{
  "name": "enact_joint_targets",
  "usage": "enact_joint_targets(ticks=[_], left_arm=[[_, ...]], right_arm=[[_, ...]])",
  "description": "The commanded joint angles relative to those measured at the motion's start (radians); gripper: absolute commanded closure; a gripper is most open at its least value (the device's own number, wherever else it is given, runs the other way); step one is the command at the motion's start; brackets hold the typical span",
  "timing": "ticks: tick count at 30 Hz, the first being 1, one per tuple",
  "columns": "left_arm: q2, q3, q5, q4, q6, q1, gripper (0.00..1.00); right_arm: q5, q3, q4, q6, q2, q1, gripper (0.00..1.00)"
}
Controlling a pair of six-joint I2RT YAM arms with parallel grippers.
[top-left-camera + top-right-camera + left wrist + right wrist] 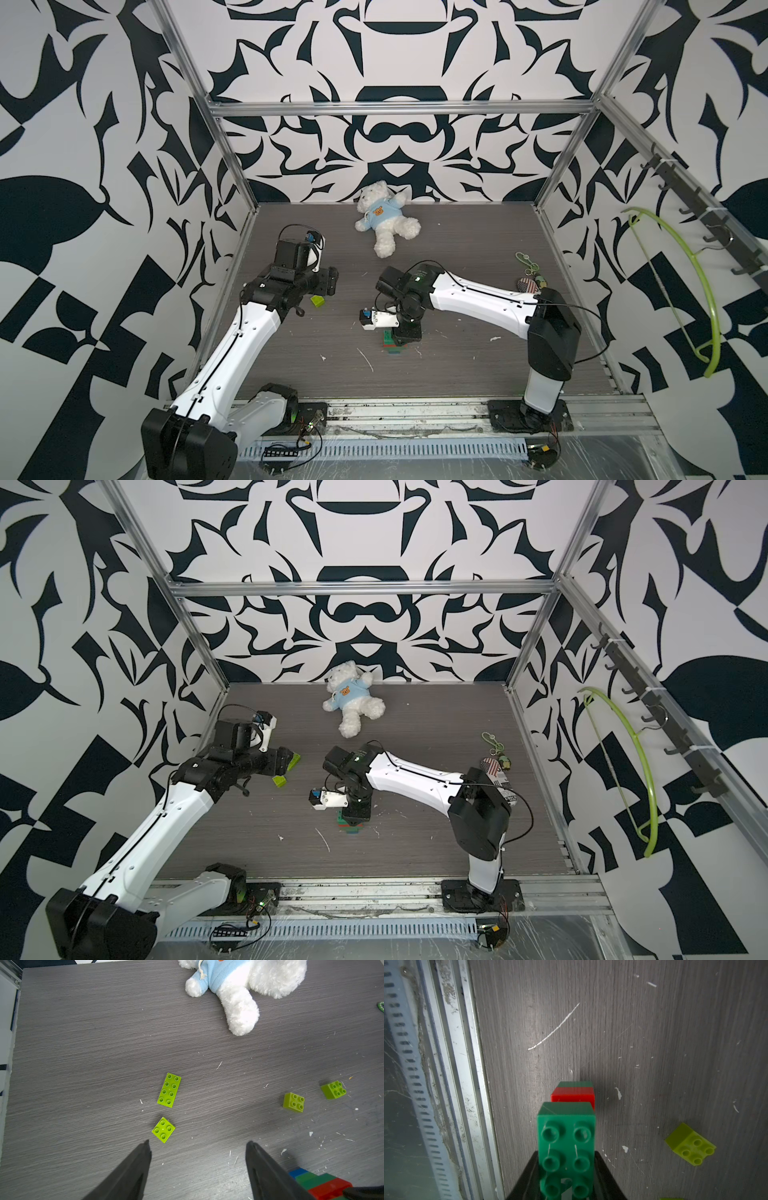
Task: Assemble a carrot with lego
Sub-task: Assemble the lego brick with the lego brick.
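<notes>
Dark green brick (566,1147), studs toward the lens, sits nearest in the right wrist view, clamped between both black fingers of the right pincer (566,1159). This brick is the upper layer of the carrot (573,1095). Red and dark green bands extend past the fingertips toward the table (654,1043). Whether the far end touches the table cannot be told. One loose lime brick (690,1147) lies on the table off to the side of this pincer, apart from it.

Left wrist view: the left pincer (197,1145) stands open, with only bare table between its fingers. The small lime brick (163,1130) lies just ahead of one fingertip, and the long lime brick (169,1090) just beyond that. A third lime brick (294,1102) and a fourth lime brick (333,1089) lie ahead of the other finger. Beside that finger is the carrot (324,1184), with its blue tip (298,1172) at the narrow end. The teddy bear (249,985) lies far ahead.

Both top views: the right pincer (394,340) (354,818) points down onto the carrot (390,347) (347,827). The left pincer (330,282) (289,759) is well apart from it.
</notes>
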Motion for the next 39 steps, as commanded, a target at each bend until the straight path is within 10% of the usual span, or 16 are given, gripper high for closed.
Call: enact_joint_targets(ticks=[1,39], left_arm=[[0.005,-0.017,0.012,0.003,0.01,0.003,0.21],[0.016,-0.02,0.046,-0.003,0.017,0.005,0.21]], right_arm=[[0.017,0.028,-0.007,0.026,-0.003,0.011,0.72],[0.033,-0.039,0.014,-0.015,-0.046,0.012,0.73]])
